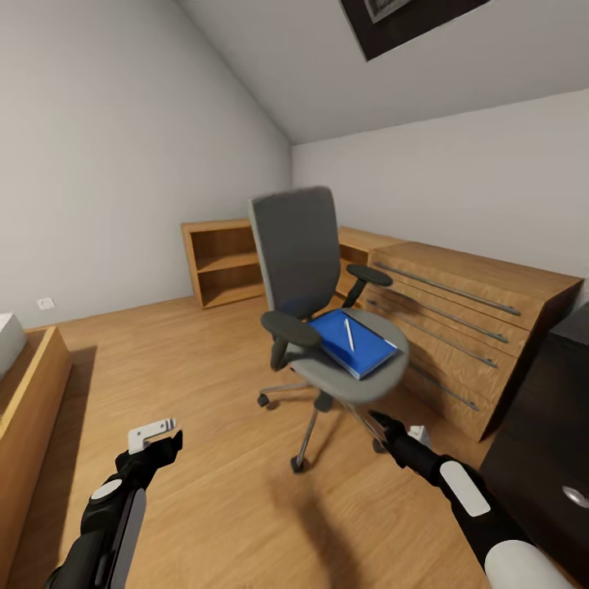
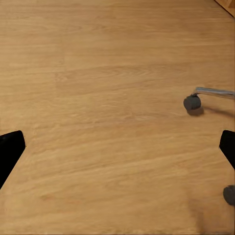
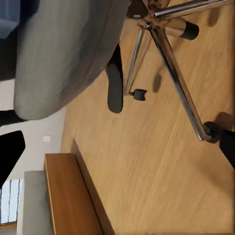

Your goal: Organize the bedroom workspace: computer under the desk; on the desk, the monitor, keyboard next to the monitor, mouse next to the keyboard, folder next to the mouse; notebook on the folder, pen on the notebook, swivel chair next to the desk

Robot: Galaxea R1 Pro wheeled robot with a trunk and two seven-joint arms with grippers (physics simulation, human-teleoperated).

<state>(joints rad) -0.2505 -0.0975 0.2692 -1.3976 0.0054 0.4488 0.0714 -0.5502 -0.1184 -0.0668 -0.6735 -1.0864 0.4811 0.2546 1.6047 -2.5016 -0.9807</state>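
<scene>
Head view placed the right gripper low and near, just below the front edge of the seat of the grey upholstered swivel chair with black padded armrests, beside its chrome spokes. Its black fingertips stood at opposite edges of the right wrist view, so the jaws were wide apart and held nothing. The right forearm ran up from the near right corner, pointing at the chair's base rather than its seat.

The left gripper hung over bare light wood floor, well left of the chair. Its fingertips likewise stood far apart with nothing between them. The left arm was extended forward and low.

The thin bright-blue rectangular folder lay on the seat, one corner just short of the front edge, with a short pale pen resting on top. A dark notebook could not be made out.

Risks, as judged:
- The right gripper sat under seat level; raising it straight could strike the seat rim or nudge the wheeled chair away.
- Any jolt or tilt could roll the pen off the folder onto the floor.
- Pinching the near corner alone might let the thin folder sag and shed the pen.

The glossy black desk unit stood at the near right.
</scene>
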